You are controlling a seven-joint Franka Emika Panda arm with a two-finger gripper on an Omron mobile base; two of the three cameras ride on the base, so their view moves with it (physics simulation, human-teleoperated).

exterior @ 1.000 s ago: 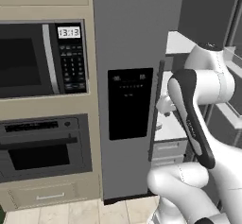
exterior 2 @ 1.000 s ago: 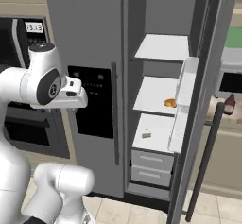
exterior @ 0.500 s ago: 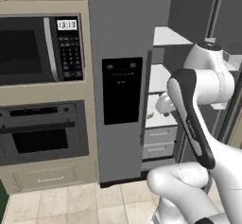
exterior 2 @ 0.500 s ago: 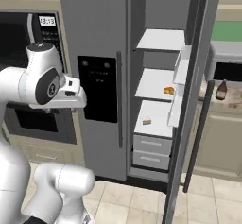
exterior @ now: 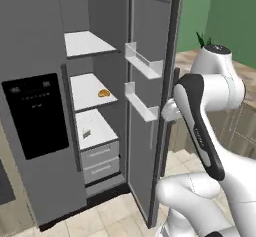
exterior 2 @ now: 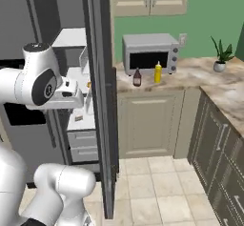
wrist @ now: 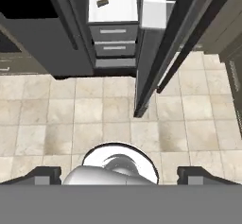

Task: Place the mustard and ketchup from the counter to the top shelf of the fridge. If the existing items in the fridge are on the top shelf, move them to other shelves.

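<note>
End effector [wrist: 121,173] points down at the tiled floor [wrist: 56,119] in front of the fridge [exterior: 40,146]; its two dark tips sit wide apart at the bottom corners of the hand view, with nothing between them. Since half a second ago the base has swung to the right, so both base views have shifted: the oven column has mostly left the left base view, and the open door [exterior: 150,96] and the shelves now sit in the middle of it. The top shelf [exterior: 87,43] is bare. A golden-brown lump [exterior: 103,93] lies on the middle shelf, and a pale wedge [exterior: 86,133] on the shelf below it. The right base view now takes in the surface [exterior 2: 190,75], where the ketchup [exterior 2: 137,77] and the mustard [exterior 2: 157,72] stand side by side, slightly apart, in front of a grey microwave [exterior 2: 150,53]. A potted plant [exterior 2: 219,56] stands farther right.
</note>
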